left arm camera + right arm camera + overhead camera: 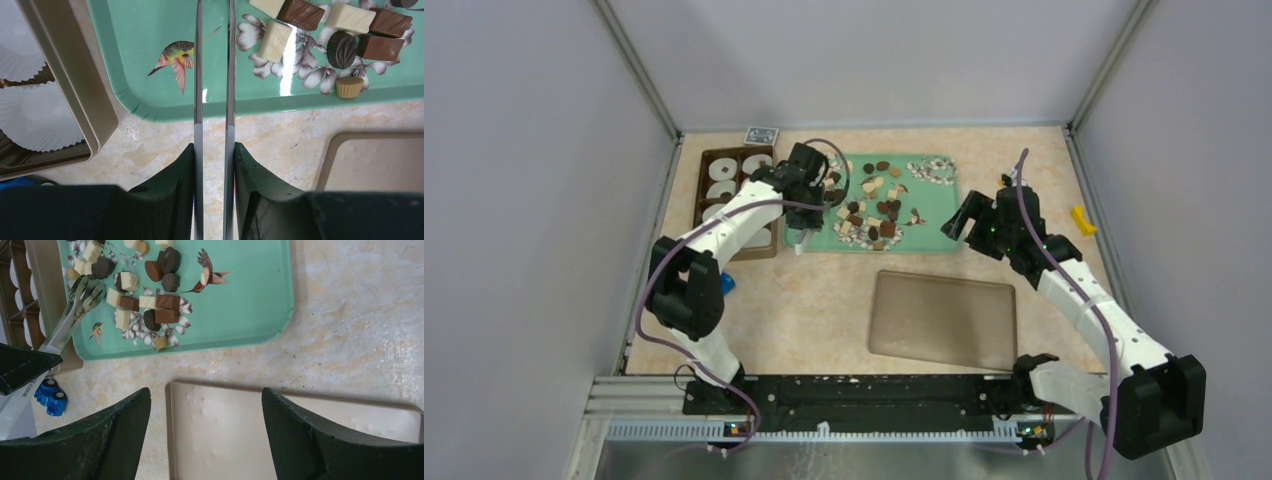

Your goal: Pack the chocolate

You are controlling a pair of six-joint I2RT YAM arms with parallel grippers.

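Many small chocolates point(871, 205), dark, brown and cream, lie on a green bird-print tray point(944, 240). My left gripper point(806, 215) is shut on metal tongs point(198, 75) by the tray's near left corner. The tong blades reach over the tray point(150, 75), left of the chocolates point(300, 14), with nothing between them. The tong tips point(87, 290) hang by the left pieces point(150, 302). My right gripper point(959, 225) is open and empty, above the flat tan lid point(300, 440) in the right wrist view point(205, 400).
A brown box point(736, 195) with white paper cups point(30, 115) stands left of the tray. The tan lid point(942, 320) lies near centre. A yellow block point(1082, 220) lies far right, a blue item point(727, 283) by the left arm, a card point(761, 134) at the back.
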